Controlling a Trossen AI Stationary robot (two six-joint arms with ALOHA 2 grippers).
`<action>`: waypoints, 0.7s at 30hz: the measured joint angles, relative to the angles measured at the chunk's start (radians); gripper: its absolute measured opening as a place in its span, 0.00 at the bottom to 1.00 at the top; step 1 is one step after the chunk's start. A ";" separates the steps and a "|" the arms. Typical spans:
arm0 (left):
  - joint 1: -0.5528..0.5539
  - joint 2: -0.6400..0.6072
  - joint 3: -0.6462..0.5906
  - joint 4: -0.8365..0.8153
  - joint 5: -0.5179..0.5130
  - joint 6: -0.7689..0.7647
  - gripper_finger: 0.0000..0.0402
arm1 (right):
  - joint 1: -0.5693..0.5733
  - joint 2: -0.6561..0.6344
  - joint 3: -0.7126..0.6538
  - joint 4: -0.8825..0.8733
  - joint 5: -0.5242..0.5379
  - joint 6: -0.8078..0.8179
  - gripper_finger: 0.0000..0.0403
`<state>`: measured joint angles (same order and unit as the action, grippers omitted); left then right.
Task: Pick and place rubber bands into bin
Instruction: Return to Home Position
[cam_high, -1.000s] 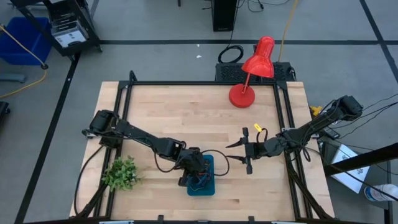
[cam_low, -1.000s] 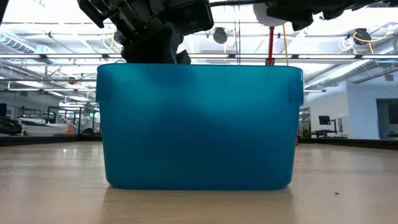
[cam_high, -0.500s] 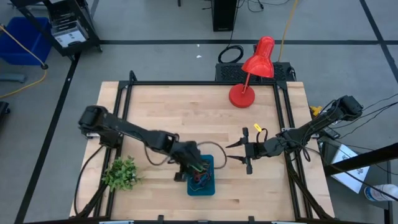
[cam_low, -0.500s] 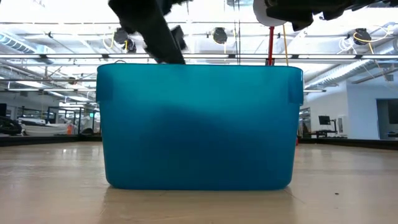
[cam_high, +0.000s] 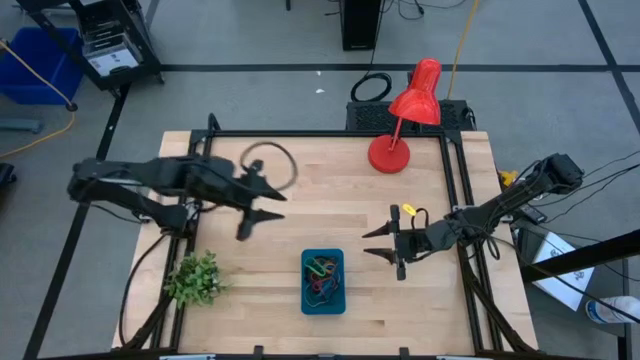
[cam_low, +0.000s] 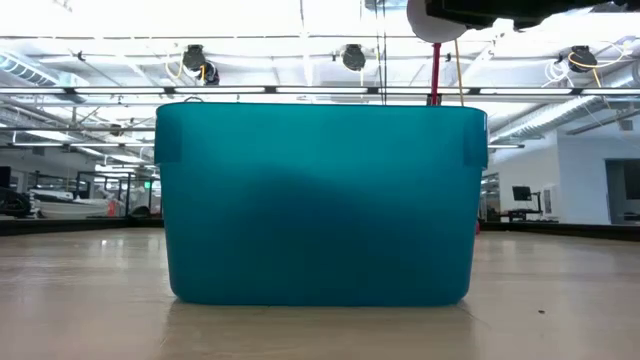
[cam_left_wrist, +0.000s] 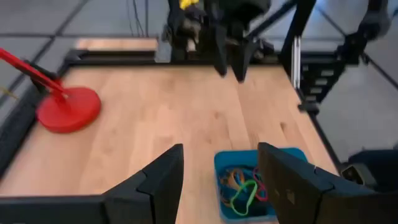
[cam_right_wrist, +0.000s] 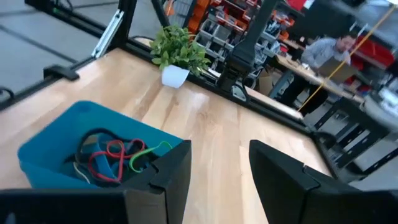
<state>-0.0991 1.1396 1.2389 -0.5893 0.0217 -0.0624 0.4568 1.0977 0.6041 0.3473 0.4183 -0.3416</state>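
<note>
Rubber bands (cam_high: 322, 274): lay tangled inside the teal bin (cam_high: 306, 296), lower centre of the high view; red, green, orange and black loops showed.
Bin from left gripper (cam_high: 262, 216): well apart, below and to the right.
Bin from right gripper (cam_high: 366, 244): near, to the left and slightly lower.
Left gripper: fingers spread wide, over bare wood left of centre.
Right gripper: fingers parted, pointed leftward.
Surroundings: red desk lamp (cam_high: 405, 110) at upper right of the wooden table (cam_high: 330, 185); small green plant (cam_high: 195, 277) at lower left.
Arms: left stretched in from the left edge; right reached in from the right edge.
</note>
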 joint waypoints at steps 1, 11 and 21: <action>0.003 -0.030 0.000 -0.013 -0.006 -0.002 0.53 | 0.000 0.000 0.000 -0.001 0.000 0.024 0.39; 0.002 -0.172 -0.001 -0.119 -0.036 0.078 0.53 | -0.034 -0.116 0.000 -0.123 -0.001 0.246 0.39; 0.002 -0.262 -0.021 -0.185 -0.059 0.060 0.53 | -0.035 -0.311 0.000 -0.377 -0.002 0.211 0.39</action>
<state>-0.0966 0.8776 1.2177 -0.7746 -0.0372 -0.0020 0.4213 0.7865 0.6044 -0.0295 0.4164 -0.1304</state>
